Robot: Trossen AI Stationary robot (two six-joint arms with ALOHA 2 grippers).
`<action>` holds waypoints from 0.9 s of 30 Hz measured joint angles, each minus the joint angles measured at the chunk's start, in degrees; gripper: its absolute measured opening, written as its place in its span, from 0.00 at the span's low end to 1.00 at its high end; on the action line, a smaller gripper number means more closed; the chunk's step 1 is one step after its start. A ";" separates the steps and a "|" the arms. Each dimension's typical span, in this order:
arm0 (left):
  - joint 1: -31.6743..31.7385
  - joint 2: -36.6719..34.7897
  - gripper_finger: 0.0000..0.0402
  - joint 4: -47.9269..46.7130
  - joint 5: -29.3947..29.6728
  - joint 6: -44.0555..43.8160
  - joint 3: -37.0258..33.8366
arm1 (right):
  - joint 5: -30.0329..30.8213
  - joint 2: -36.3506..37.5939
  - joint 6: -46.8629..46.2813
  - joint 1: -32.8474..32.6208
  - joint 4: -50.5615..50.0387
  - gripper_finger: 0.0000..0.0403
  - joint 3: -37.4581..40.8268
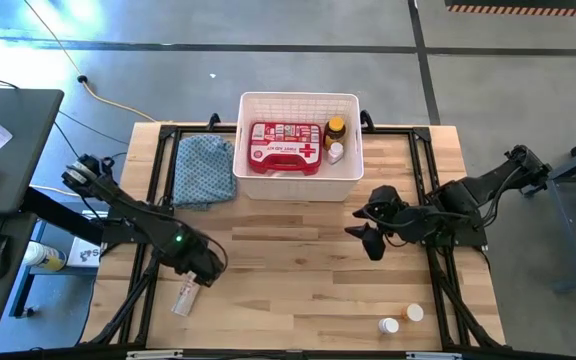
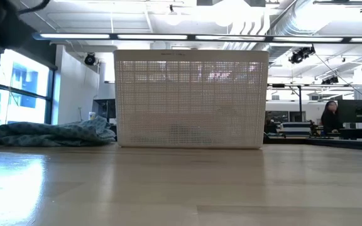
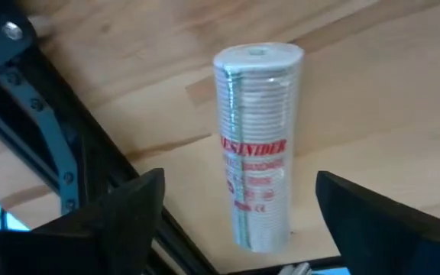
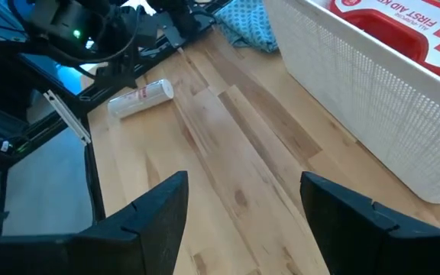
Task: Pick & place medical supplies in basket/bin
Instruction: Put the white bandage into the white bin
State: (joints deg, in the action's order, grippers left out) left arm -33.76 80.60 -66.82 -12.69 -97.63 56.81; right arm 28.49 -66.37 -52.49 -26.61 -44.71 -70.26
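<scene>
While the left gripper (image 1: 200, 272) hangs over the white roll (image 3: 257, 145), jaws spread wide, nothing is held.
Roll lies inside the frame rails; a clumsy closing could nudge it aside; right gripper (image 4: 243, 206) waits part-open, empty.

Bright window light glares off the table (image 2: 17, 182); the wrapped roll (image 3: 257, 145) looks blurred.

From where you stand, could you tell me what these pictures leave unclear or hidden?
- Basket contents: the low view shows only its grid wall; the first-aid case appears only from above and in the right wrist view.
- Roll: label print blurred in the left wrist view, too small from above.
- Two white bottles: too small to read from above, absent elsewhere.
- Both tools: out of frame in the low view.
</scene>
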 joint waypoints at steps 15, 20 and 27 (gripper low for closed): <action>-0.92 -1.95 0.81 20.52 -2.03 -3.32 -13.76 | -0.85 0.00 -1.24 0.00 -0.04 0.60 0.00; -0.83 -1.95 0.77 23.31 -3.47 -3.33 -16.97 | -0.85 0.00 -1.46 0.02 -0.04 0.60 0.00; -0.78 -1.95 0.72 28.44 -3.70 -4.50 -19.51 | -0.33 0.00 -1.46 0.01 -0.02 0.60 0.00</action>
State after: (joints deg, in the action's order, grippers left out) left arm -34.54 78.65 -38.38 -16.39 -102.13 37.30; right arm 28.16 -66.37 -53.95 -26.60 -44.73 -70.26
